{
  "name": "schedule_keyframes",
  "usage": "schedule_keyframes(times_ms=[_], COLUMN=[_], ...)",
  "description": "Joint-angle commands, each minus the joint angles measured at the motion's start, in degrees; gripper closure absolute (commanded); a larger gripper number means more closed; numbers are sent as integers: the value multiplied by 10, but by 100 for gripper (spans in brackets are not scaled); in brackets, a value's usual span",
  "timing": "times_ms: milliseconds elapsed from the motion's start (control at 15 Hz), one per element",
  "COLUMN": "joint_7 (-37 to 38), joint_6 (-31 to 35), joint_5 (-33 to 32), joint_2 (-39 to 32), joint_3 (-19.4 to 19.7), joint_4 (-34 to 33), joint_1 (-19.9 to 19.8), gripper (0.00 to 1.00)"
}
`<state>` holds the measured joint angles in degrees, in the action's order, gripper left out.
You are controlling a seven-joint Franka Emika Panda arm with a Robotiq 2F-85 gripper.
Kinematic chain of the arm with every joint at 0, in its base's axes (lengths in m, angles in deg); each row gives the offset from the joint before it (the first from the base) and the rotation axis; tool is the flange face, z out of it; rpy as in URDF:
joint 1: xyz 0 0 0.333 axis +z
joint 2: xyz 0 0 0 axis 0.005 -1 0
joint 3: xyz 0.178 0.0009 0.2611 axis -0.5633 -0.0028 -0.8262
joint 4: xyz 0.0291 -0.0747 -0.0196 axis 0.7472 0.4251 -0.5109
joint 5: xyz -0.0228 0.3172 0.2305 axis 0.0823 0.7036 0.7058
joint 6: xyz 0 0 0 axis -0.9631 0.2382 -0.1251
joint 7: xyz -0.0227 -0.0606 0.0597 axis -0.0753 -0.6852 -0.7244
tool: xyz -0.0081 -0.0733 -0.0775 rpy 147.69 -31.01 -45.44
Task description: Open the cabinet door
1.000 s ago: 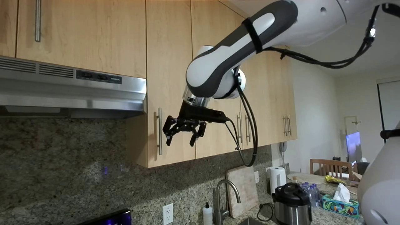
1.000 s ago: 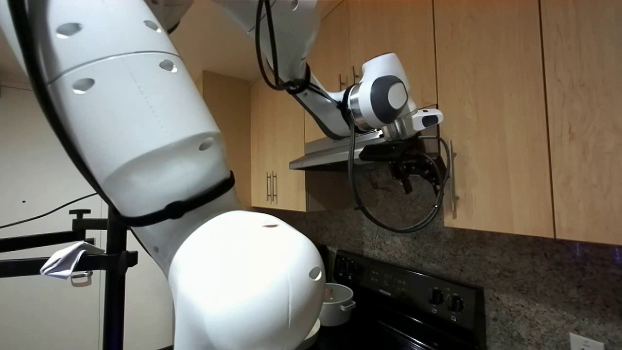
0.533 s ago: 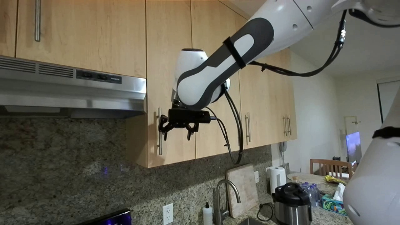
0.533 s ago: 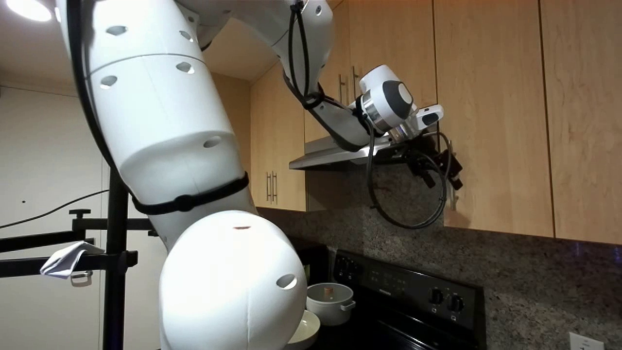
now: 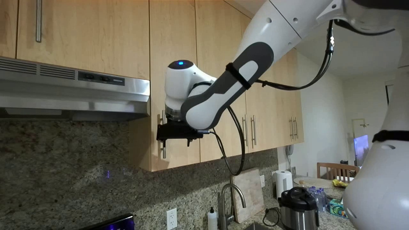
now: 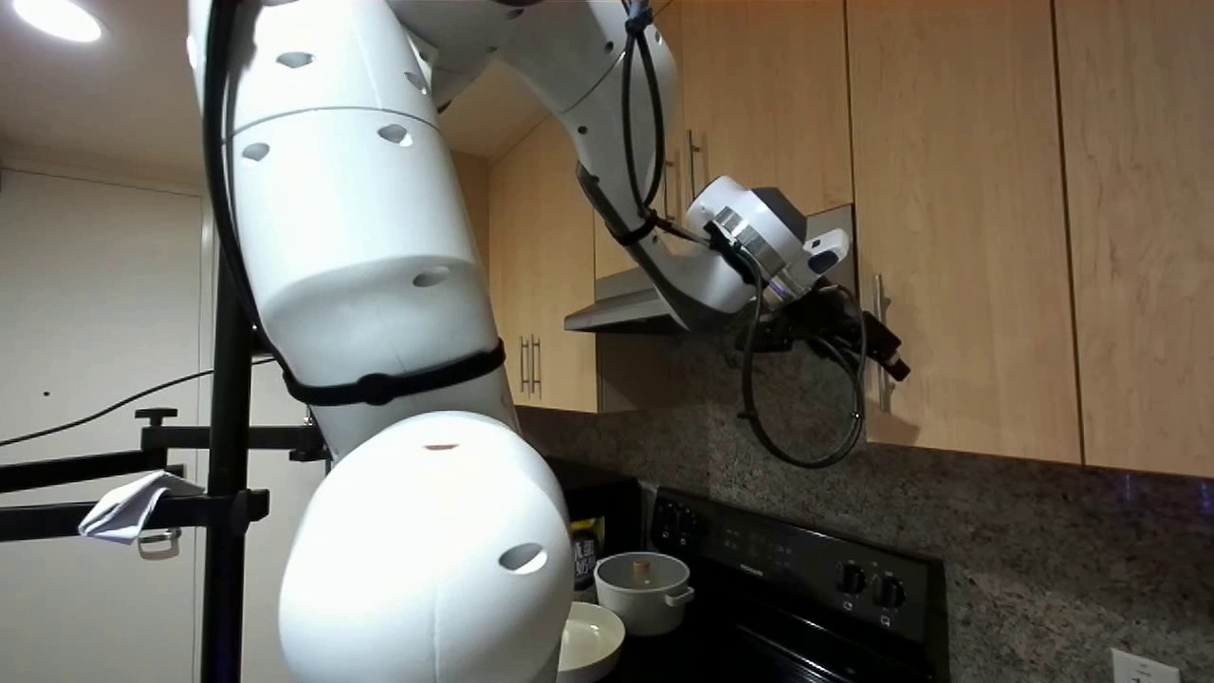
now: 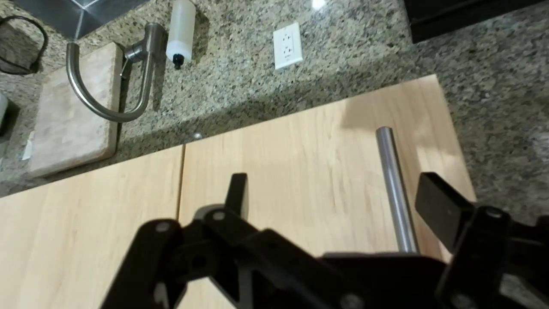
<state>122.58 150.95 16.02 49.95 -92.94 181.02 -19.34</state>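
The cabinet door point(image 5: 172, 38) is a tall, narrow light-wood door beside the range hood, flush and closed. It also shows in an exterior view point(image 6: 967, 190) and in the wrist view point(image 7: 296, 167). Its slim silver bar handle point(image 7: 393, 184) runs vertically near the lower corner; its upper part is hidden behind the gripper. My gripper point(image 7: 334, 184) is open and points downward before the door. In the wrist view the handle appears between the two fingers, closer to the right finger, with neither seen touching it. The gripper point(image 5: 176, 142) overlaps the handle in an exterior view; depth is unclear.
A steel range hood point(image 5: 73, 95) is beside the door. Neighbouring wood doors with paired handles point(image 5: 249, 131) are on the other side. Below are a faucet point(image 5: 238, 191), cutting board point(image 5: 252, 198), pressure cooker point(image 5: 298, 207) and stove point(image 6: 797, 569). A cable loop point(image 6: 806, 463) hangs from the wrist.
My gripper has moved towards the handle, and has turned to point more straight down. In an exterior view it has shifted left. The door has not moved.
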Motion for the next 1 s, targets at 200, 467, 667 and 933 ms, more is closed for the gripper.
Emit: schedule_keyframes(times_ms=[200,467,667,933], joint_7=[218,261,283,287], joint_6=[-17,-20,-34,-110], joint_5=[-189,-243,-291,-360], joint_2=[-10,-45,-70,-124], joint_3=[-72,-90,-102,-16], joint_4=[-24,-48,-69,-111], joint_1=[-69,-80,-84,25], gripper=[0,0,0,0])
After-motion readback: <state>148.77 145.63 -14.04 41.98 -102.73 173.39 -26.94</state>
